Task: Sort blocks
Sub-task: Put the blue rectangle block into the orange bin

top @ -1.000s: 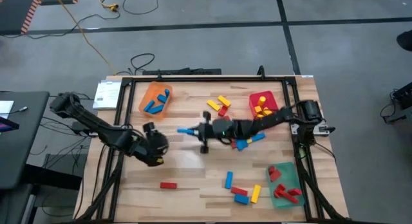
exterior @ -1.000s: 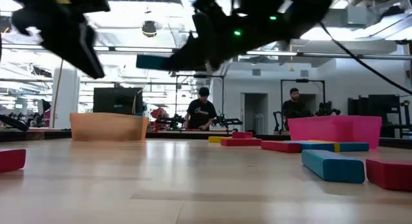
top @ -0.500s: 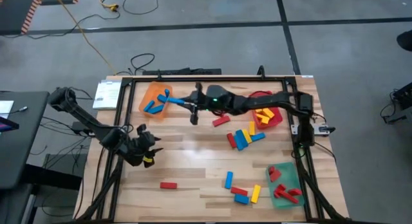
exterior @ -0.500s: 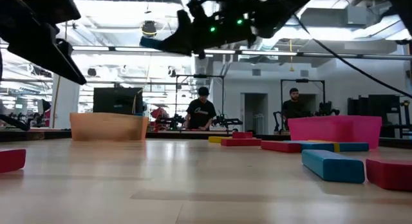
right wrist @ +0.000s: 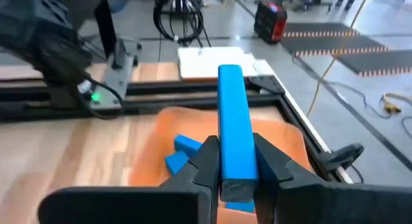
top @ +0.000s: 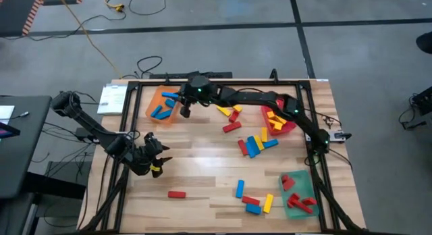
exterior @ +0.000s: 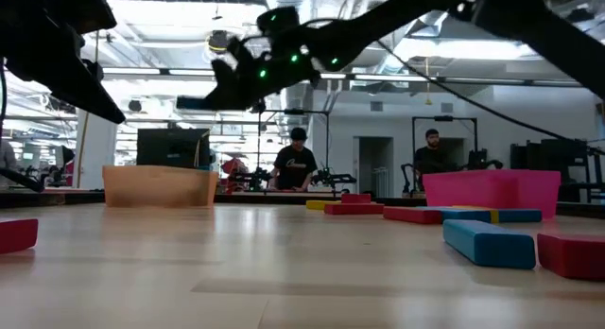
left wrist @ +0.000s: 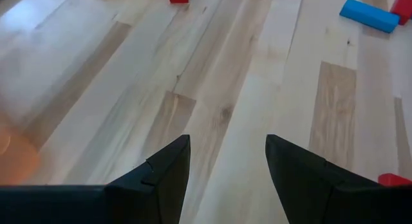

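My right gripper (top: 181,100) reaches across the table to its far left and is shut on a blue block (right wrist: 232,114). It hangs over the orange tray (top: 162,105), which holds several blue blocks (right wrist: 183,150). In the low view the gripper (exterior: 222,83) carries the block (exterior: 194,102) high above the tray (exterior: 161,185). My left gripper (top: 152,157) hovers near the table's left edge, open over bare wood (left wrist: 228,166). Loose red, yellow and blue blocks (top: 253,144) lie flat mid-table. My right gripper pinches the blue block's two long sides near its back end (right wrist: 232,166) between its two fingers (right wrist: 205,161). The fingers come nearly level from the table's right and lie along the block. The block juts out ahead of the fingertips, about level, clear above the orange tray.
A red tray (top: 287,123) with yellow blocks stands far right; a green tray (top: 297,202) with red blocks stands near right. More blocks lie near the front (top: 253,198), with a lone red one (top: 177,194). A black frame (top: 216,81) runs round the table.
My right gripper has carried the blue block from mid-table toward the far left, rising a little, until it hangs over the orange tray. My left gripper has drawn back toward the table's left edge and rolled.
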Tool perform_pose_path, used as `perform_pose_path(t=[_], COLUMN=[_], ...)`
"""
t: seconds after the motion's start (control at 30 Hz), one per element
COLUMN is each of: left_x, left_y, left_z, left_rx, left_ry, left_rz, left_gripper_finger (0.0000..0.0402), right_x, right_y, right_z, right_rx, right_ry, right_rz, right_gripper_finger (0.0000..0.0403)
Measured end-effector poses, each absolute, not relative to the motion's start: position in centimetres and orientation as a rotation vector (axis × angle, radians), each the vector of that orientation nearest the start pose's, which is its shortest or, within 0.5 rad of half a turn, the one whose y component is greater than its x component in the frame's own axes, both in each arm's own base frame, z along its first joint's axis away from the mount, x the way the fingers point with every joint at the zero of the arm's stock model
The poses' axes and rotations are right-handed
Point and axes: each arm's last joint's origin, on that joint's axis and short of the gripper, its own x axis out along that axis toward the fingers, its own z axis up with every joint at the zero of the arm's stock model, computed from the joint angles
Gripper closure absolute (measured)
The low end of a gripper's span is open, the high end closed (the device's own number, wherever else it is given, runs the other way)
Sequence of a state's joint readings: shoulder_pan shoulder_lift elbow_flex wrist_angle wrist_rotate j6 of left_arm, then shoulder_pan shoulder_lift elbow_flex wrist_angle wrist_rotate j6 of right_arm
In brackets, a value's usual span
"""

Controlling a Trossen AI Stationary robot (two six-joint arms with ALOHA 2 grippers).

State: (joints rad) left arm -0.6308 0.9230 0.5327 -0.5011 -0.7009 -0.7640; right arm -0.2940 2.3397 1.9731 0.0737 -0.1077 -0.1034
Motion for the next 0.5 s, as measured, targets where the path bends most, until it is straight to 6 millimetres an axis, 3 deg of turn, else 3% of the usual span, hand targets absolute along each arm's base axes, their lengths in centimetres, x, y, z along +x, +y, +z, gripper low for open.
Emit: perform_pose_path(t=[0.23, 0.5], left_x=[14.6, 14.6], left_y=[-8.2, -8.3], left_z=[20.7, 20.7], left_rx=[-0.183, -0.200], left_ry=[0.603, 0.597], left_rz=[0.339, 0.343], left_gripper_finger=[0.0205, 0.0205], right_x=[54.6, 56.1], right_y=[-17.3, -17.9], right_z=[21.1, 20.8], right_rx=[-0.019, -0.017], right_ry=[0.347, 0.306], right_rz=[-0.172, -0.164], right_gripper_finger=[0.0332, 0.0332])
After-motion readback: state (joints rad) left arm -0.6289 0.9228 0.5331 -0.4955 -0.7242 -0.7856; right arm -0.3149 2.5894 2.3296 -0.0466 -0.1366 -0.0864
